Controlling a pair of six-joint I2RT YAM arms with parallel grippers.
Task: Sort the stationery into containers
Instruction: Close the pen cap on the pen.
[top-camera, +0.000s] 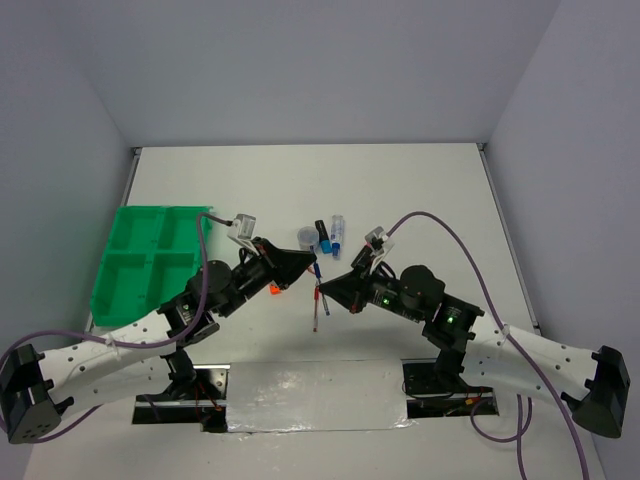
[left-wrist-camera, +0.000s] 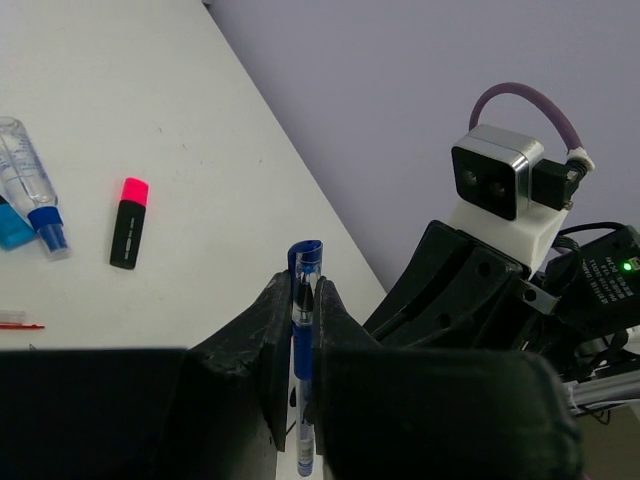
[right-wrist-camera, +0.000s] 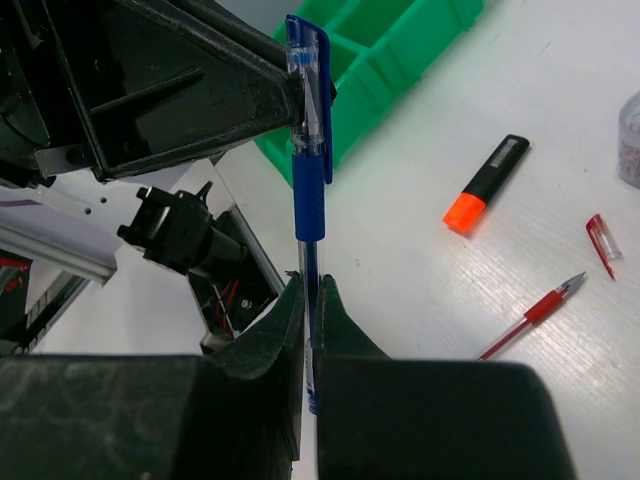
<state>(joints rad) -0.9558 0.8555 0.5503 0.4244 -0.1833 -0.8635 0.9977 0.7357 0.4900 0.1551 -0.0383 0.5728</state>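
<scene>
A thin blue pen (top-camera: 318, 270) hangs in the air between my two grippers above the table's middle. My left gripper (left-wrist-camera: 305, 285) is shut on the pen's capped end (left-wrist-camera: 306, 262). My right gripper (right-wrist-camera: 310, 285) is shut on the clear barrel end of the same pen (right-wrist-camera: 308, 150). The green four-compartment tray (top-camera: 150, 260) lies at the left, behind the left arm, and shows in the right wrist view (right-wrist-camera: 400, 40). On the table lie a red pen (top-camera: 318, 305), an orange-black highlighter (right-wrist-camera: 485, 183) and a pink-black highlighter (left-wrist-camera: 130, 222).
A blue-capped marker (left-wrist-camera: 30, 190) and a round grey piece (top-camera: 307, 238) lie behind the grippers near the table's middle. A small red cap (right-wrist-camera: 602, 240) lies beside the red pen (right-wrist-camera: 530, 315). The two arms' fingertips are close together.
</scene>
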